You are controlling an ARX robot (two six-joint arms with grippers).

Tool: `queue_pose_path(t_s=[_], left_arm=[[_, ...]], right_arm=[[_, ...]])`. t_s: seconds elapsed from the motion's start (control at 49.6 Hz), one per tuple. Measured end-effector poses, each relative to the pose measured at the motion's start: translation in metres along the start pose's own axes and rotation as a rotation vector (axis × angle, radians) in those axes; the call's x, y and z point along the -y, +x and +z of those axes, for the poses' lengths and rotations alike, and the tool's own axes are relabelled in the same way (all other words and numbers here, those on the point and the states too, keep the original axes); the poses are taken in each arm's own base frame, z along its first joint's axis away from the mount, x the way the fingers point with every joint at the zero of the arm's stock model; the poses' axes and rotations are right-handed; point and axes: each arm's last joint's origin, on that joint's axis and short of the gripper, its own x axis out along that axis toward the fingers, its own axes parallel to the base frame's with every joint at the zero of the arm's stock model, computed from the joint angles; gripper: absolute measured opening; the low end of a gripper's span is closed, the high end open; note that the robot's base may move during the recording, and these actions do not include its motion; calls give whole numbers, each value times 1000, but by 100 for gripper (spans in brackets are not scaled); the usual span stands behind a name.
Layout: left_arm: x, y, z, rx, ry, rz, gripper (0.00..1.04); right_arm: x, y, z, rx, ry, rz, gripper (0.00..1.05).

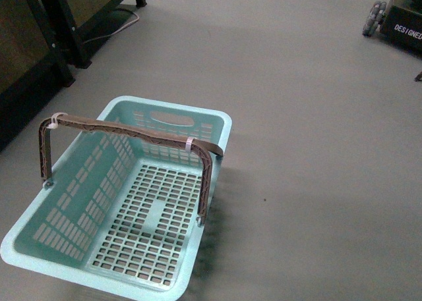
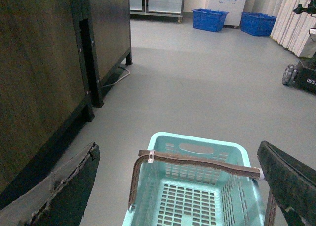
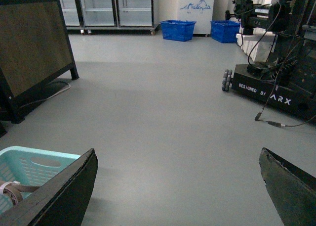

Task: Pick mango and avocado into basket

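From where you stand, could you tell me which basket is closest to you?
The light aqua basket with the brown-grey handle, on the floor just in front of me; the two dark blue baskets stand far off across the room.

Front view looks steeply down on the basket (image 1: 198,111) from close above its near end; left wrist view sits behind the basket and further back, tilted less, facing over it to the far blue baskets (image 2: 210,19); right wrist view sits low, just right of the basket, only its corner in frame, facing the same way; all three share the basket and the black wheeled base (image 3: 276,87) beyond it.
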Motion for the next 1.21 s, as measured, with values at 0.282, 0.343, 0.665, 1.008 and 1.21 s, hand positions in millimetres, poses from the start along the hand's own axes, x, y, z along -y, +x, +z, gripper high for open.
queue_pose_path(t_s=[0.282,0.343,0.665,1.008,1.21], left_arm=[[0,0,0,1,0,0,97],[0,0,0,1,0,0,97],[0,0,0,1,0,0,97],[11,33,-4,-321,-439,132,97],[38,107,-24,-483,-832,152,97]], right_arm=[[0,0,0,0,0,0,97],[0,0,0,0,0,0,97],[0,0,0,0,0,0,97],[0,0,0,0,0,0,97],[0,0,0,0,0,0,97]])
